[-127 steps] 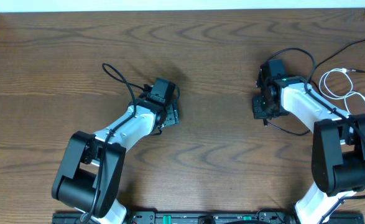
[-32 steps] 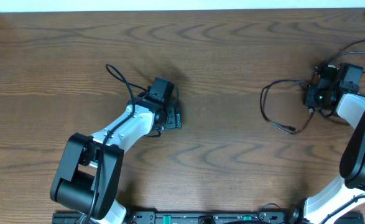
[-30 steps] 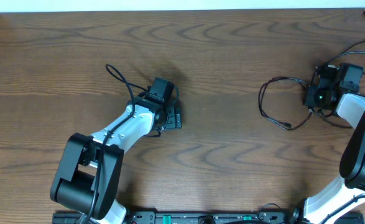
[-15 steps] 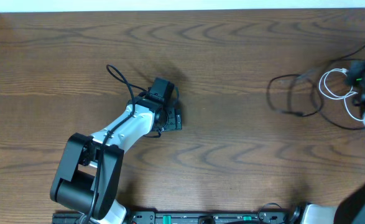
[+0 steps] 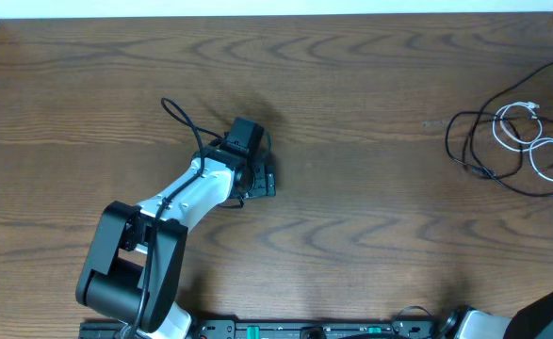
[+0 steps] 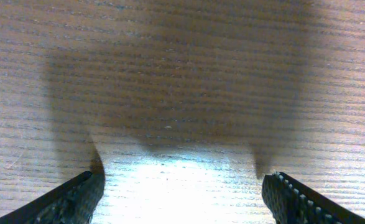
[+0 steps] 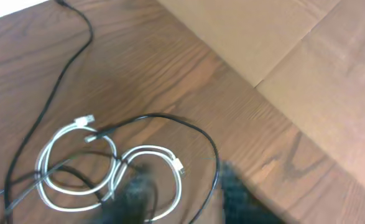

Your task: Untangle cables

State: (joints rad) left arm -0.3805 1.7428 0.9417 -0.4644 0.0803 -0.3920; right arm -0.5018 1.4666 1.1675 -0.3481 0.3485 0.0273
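Right hand (image 7: 185, 198) blurred above the black cable (image 7: 160, 115) and white cable (image 7: 148, 148), looped together at the bench's (image 5: 351, 188) right edge, grip unreadable; left hand (image 6: 182, 190) open, idle; next, pinch one cable only, draw slowly.

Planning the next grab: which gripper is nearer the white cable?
Right. The right gripper hangs just beside the white cable at the right edge of the table; the left gripper sits mid-table, far to its left.
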